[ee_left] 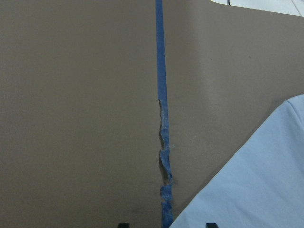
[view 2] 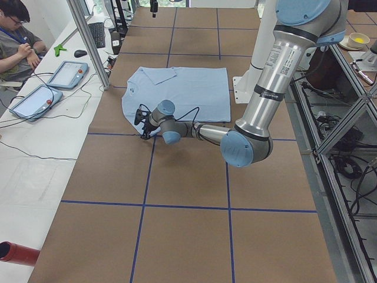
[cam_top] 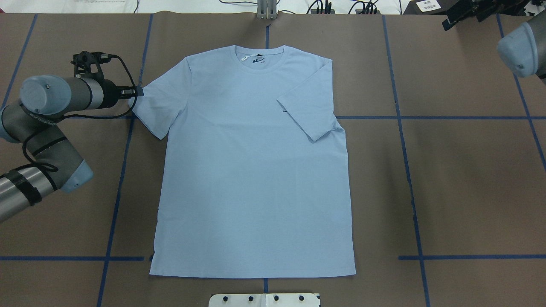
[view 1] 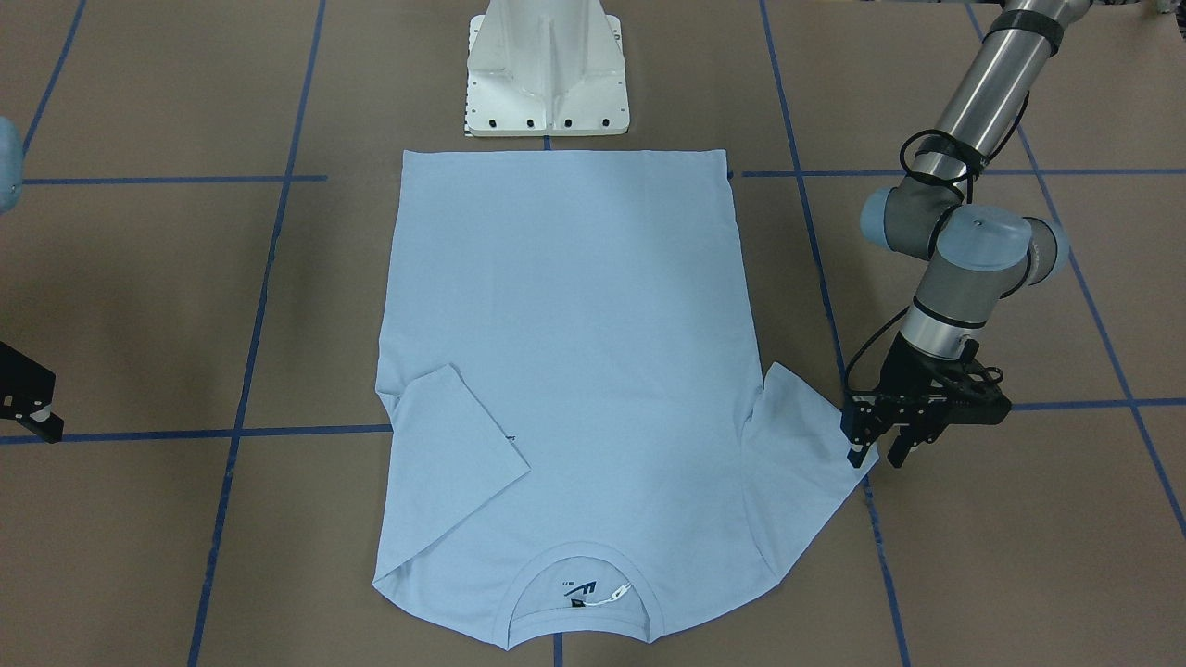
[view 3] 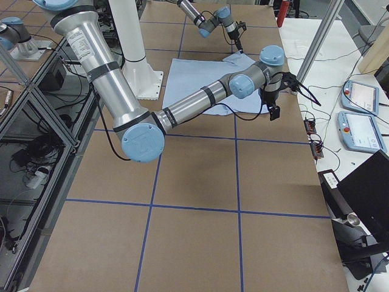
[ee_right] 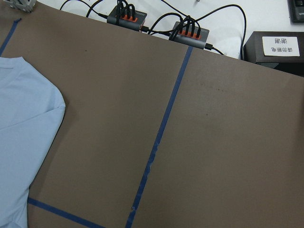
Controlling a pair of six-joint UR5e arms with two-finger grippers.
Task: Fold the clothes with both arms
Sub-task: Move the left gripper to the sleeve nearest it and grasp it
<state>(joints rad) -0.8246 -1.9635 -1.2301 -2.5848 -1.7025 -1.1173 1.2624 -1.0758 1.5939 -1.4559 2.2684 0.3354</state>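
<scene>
The T-shirt [cam_top: 256, 170] lies on the table [cam_top: 469, 170], left end effector [view 1: 877, 454] at one sleeve [view 1: 811, 435] tip, right end effector [view 3: 292, 103] well apart.

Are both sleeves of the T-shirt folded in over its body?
No, only the sleeve on the robot's right is folded over the T-shirt; the sleeve on its left lies spread out.

Light blue T-shirt [cam_top: 256, 179] lies flat and smooth on the table [cam_top: 448, 179], collar away from the robot, hem at its base. The sleeve on the robot's right is folded in over the chest, and the other sleeve spreads out. The left arm [cam_top: 47, 106] reaches low, and the left gripper [view 1: 877, 452] stands parted at that spread sleeve's tip. The right arm [view 3: 200, 97] holds the right gripper [view 3: 278, 100] off beside the shirt.
</scene>
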